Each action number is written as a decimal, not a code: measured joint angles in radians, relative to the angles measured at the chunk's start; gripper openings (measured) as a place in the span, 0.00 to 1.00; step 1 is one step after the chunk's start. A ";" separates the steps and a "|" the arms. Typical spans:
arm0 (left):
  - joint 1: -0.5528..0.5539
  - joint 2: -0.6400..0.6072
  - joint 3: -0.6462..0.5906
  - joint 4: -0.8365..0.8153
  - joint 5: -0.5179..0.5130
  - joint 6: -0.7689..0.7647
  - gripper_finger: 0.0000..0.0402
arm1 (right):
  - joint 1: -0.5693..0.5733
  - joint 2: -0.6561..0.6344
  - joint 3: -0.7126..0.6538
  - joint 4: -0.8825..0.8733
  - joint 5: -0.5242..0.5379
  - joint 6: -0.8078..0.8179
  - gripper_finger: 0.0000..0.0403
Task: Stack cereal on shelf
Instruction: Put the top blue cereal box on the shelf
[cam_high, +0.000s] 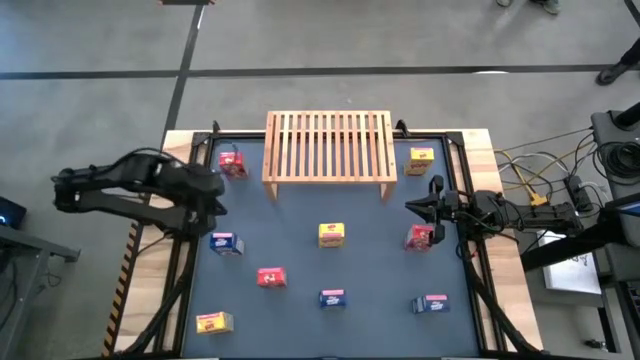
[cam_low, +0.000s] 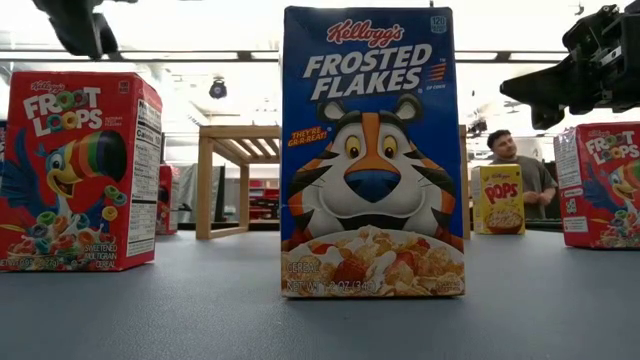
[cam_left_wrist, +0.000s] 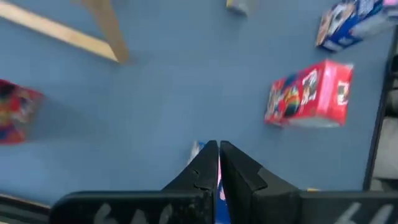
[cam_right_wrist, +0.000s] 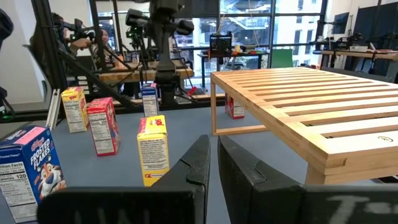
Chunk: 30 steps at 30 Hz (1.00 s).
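Observation:
The wooden slatted shelf stands on its legs at the table's far middle, with nothing on top. Nine small cereal boxes stand on the blue table top: red, yellow, blue, yellow, red, red, blue, blue and yellow. My left gripper is shut and empty, raised above the left blue box. My right gripper is shut and empty, in the air just far of the right red box and right of the shelf.
The table has a dark raised frame along its sides. Cables and equipment lie beyond the right edge. A person sits in the room behind the table. In the low view a blue box fills the middle.

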 joint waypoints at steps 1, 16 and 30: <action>-0.006 0.008 -0.008 -0.001 0.017 -0.004 0.00 | 0.000 0.000 0.000 0.000 0.000 0.000 0.06; -0.066 0.125 -0.112 0.009 0.120 -0.090 0.41 | 0.000 0.000 0.000 0.000 0.000 0.000 0.06; -0.204 0.233 -0.113 -0.001 0.080 -0.089 0.84 | 0.000 0.000 0.000 0.000 0.000 0.000 0.06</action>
